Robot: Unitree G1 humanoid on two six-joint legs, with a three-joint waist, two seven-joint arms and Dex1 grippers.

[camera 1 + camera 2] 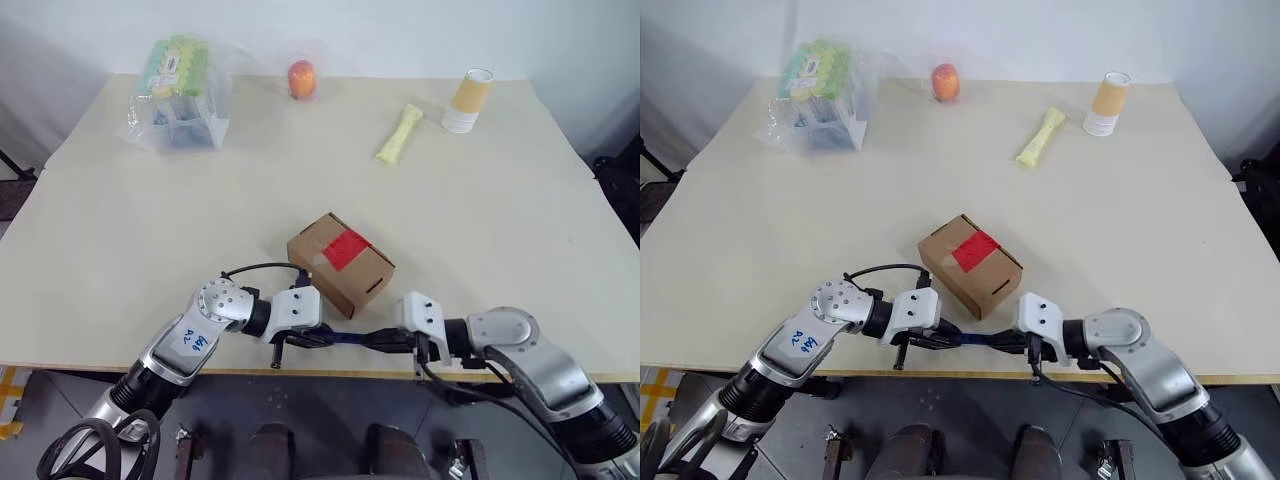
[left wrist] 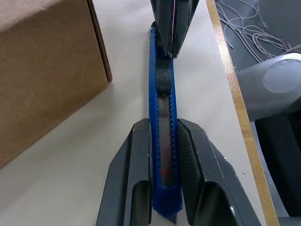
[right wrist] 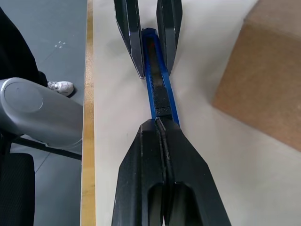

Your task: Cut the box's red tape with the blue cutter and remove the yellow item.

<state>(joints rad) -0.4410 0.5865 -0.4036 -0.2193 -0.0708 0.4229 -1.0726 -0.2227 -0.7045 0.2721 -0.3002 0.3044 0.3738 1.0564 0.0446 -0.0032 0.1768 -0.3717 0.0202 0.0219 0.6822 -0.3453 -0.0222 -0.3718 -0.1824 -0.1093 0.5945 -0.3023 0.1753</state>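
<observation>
The brown box sits near the table's front edge, with the red tape across its top seam. Just in front of it the blue cutter lies level between my two grippers. My left gripper is shut on the cutter's front half, one finger on each side. My right gripper faces it from the other end, fingers shut together, its tip at the cutter's black slider. The yellow item is hidden.
At the back stand a clear bag of green-topped items, an orange-red fruit, a pale yellow packet and stacked paper cups. The table's front edge runs right below both grippers.
</observation>
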